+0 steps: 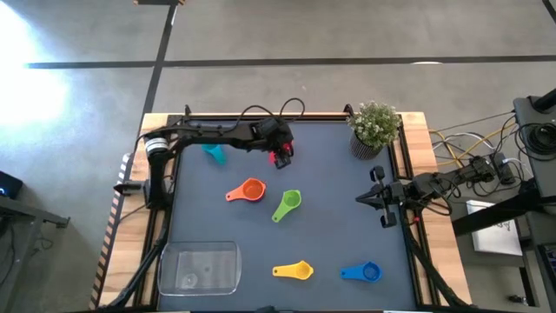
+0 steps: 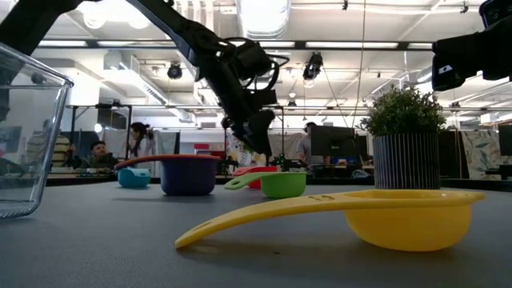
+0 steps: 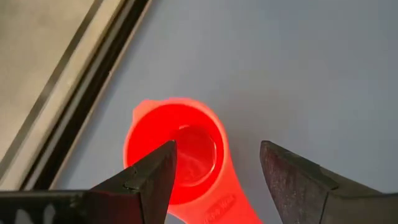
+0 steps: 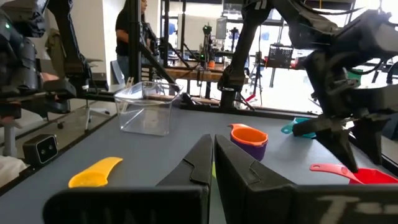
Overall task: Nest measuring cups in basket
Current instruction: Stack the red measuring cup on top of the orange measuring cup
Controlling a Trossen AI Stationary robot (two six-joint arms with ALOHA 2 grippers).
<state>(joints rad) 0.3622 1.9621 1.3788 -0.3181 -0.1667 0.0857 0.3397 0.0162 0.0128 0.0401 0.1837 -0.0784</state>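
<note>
My left gripper (image 3: 217, 149) is open and points down just above the red cup (image 3: 177, 149) near the table's far edge. One finger hangs over the bowl, and the other stands past the handle side. The red cup (image 1: 281, 158) rests on the table with the light blue cup (image 1: 214, 154) to its left. The orange cup (image 1: 248, 191) sits inside the purple cup (image 4: 252, 149). The green (image 1: 287, 204), yellow (image 1: 294, 270) and dark blue (image 1: 362, 272) cups lie separately. The clear basket (image 1: 200, 267) stands at the near left. My right gripper (image 4: 213, 158) waits shut at the right edge.
A potted plant (image 1: 375, 129) stands at the far right corner. Wooden rails and black bars frame the dark mat. People sit in the room beyond the far edge. Bare mat lies between the basket and the yellow cup.
</note>
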